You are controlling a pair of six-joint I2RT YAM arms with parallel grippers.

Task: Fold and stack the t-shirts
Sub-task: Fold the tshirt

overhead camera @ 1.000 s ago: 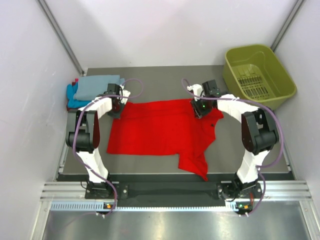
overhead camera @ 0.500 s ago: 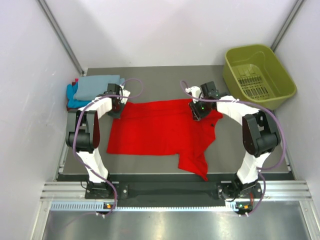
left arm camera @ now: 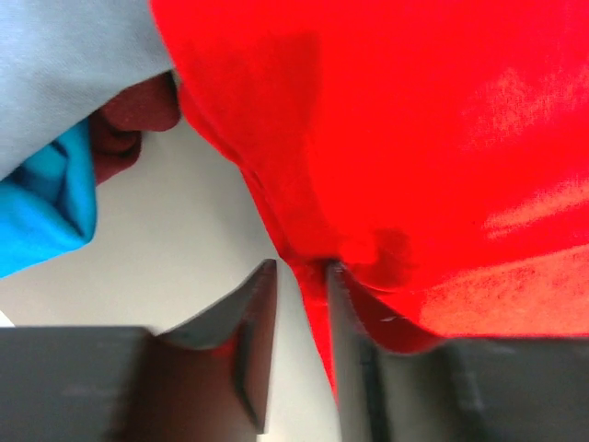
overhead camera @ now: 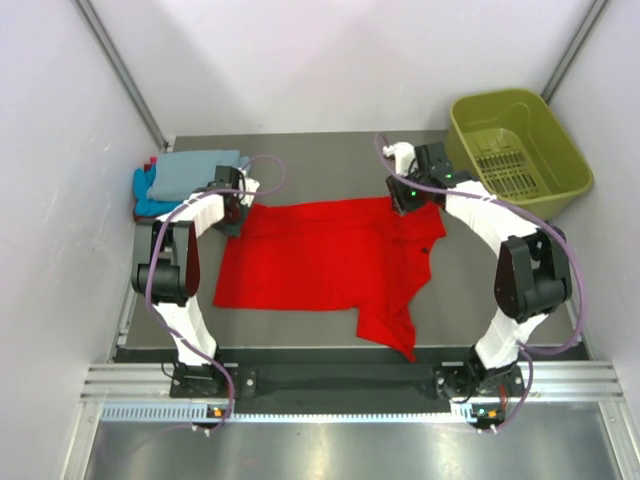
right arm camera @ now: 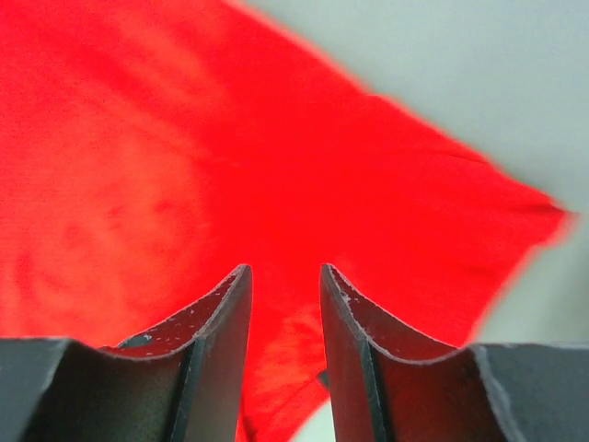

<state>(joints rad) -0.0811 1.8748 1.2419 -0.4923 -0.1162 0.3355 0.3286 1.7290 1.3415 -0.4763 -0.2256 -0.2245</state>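
The red t-shirt (overhead camera: pixel 320 260) lies spread flat on the table, one sleeve trailing toward the near edge. The grey-blue t-shirt (overhead camera: pixel 200 170) lies folded on the turquoise t-shirt (overhead camera: pixel 145 197) at the far left. My left gripper (overhead camera: pixel 232 207) is low at the red shirt's far-left corner. In the left wrist view (left arm camera: pixel 299 267) its jaws stand a little apart, with the red shirt's (left arm camera: pixel 414 138) hem running between them along the right finger. My right gripper (overhead camera: pixel 405 195) is open and empty over the red shirt's (right arm camera: pixel 184 138) far-right corner.
The olive-green basket (overhead camera: pixel 500 98) stands at the far right. A dark red cloth (left arm camera: pixel 138 110) peeks out beneath the grey-blue shirt (left arm camera: pixel 64 55) and turquoise shirt (left arm camera: pixel 46 212). White walls enclose the table (overhead camera: pixel 320 160) on three sides.
My right gripper has risen and moved slightly back, still over the shirt's far-right corner. The left gripper and the shirts have not moved.
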